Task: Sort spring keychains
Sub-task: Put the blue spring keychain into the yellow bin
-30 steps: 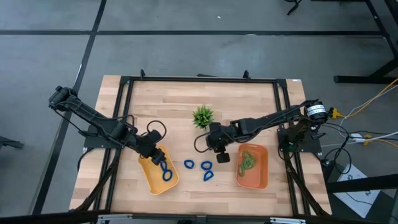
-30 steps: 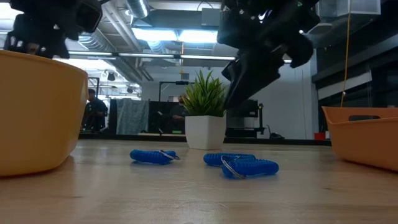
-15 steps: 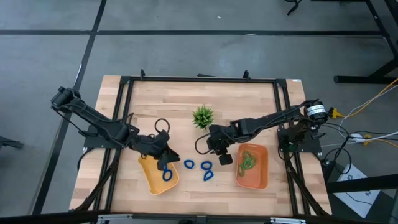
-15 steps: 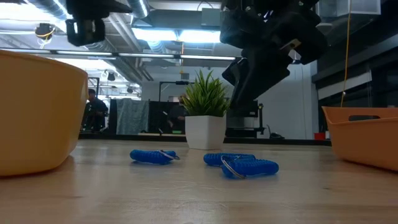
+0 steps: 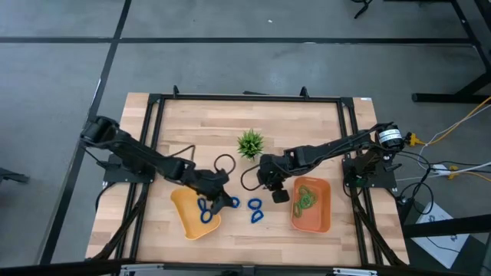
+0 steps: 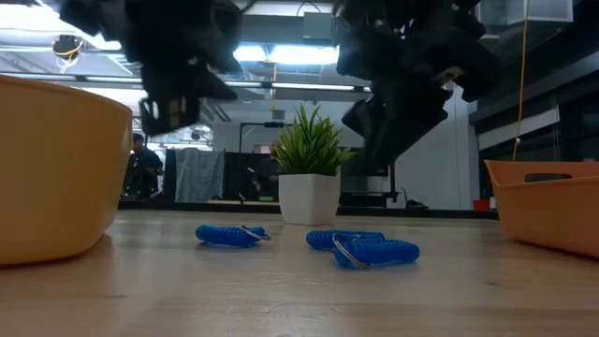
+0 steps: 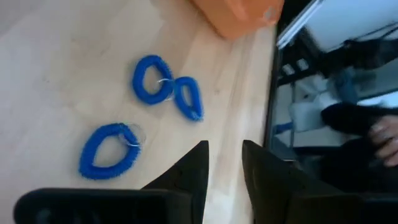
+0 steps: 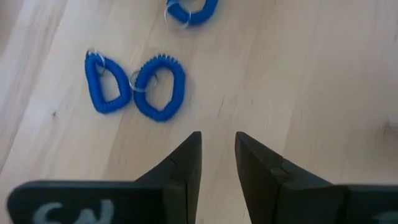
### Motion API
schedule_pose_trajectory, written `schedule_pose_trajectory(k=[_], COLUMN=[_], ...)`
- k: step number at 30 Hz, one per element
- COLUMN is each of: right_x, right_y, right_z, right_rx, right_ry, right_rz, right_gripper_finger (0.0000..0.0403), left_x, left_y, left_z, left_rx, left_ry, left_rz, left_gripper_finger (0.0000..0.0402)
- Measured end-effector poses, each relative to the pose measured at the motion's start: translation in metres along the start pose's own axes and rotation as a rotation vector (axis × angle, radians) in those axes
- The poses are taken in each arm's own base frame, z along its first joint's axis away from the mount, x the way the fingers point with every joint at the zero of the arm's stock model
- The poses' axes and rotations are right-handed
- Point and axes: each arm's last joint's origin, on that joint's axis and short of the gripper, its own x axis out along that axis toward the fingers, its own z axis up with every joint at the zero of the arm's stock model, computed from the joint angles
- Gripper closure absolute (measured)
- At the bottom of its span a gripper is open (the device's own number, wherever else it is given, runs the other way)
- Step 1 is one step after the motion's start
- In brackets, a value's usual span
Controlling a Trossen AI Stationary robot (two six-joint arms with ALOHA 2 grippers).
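Note:
Three dark blue spring keychains lie flat on the wood between the trays [image 5: 233,202] [image 5: 255,204] [image 5: 256,216]; they also show in the low view [image 6: 231,235] [image 6: 365,248]. More blue ones sit in the yellow tray [image 5: 184,221]. Green ones [image 5: 305,198] lie in the orange tray [image 5: 321,218]. My left gripper [image 5: 220,201] is moving past the yellow tray's right rim, beside the nearest blue ring [image 7: 111,151], fingers close together and empty. My right gripper [image 5: 276,192] hangs above the table left of the orange tray, fingers also close together, with blue rings [image 8: 160,87] ahead of it.
A small potted artificial plant [image 5: 250,142] stands behind the rings, mid-table. A black frame runs around the tabletop [image 5: 153,138]. Bare wood lies in front of the trays. A person's hand [image 7: 385,134] shows in the room beyond the table edge.
My left gripper has swung from over the yellow tray toward the table's right and near side, still moving past the tray's right rim by the blue rings. The rings on the table have not moved.

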Motion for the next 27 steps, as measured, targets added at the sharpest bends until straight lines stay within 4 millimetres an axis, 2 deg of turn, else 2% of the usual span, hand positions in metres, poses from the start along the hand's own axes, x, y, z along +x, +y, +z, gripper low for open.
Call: schedule_pose_trajectory(k=[5, 9, 14, 18, 27], right_x=[0.0, 0.0, -0.001, -0.001, -0.001], right_y=[0.0, 0.001, 0.006, 0.009, 0.011], right_z=[-0.004, -0.007, -0.012, -0.012, -0.009], right_rx=[0.03, 0.027, -0.036, -0.036, -0.052], right_ry=[0.04, 0.066, 0.108, 0.11, 0.108], right_rz=[0.003, 0.027, 0.149, 0.168, 0.139], right_gripper_finger=[0.0305, 0.0305, 0.0305, 0.0305, 0.0305], left_x=[0.011, 0.009, 0.001, -0.004, -0.005], left_y=[0.0, -0.01, -0.022, -0.027, -0.026], left_z=[0.016, 0.033, 0.048, 0.053, 0.054], left_rx=[0.119, 0.209, 0.279, 0.292, 0.304], left_ry=[0.019, 0.03, 0.046, 0.037, 0.014], left_rz=[0.045, 0.096, 0.225, 0.297, 0.344], left_gripper_finger=[0.0321, 0.0333, 0.0345, 0.035, 0.035])
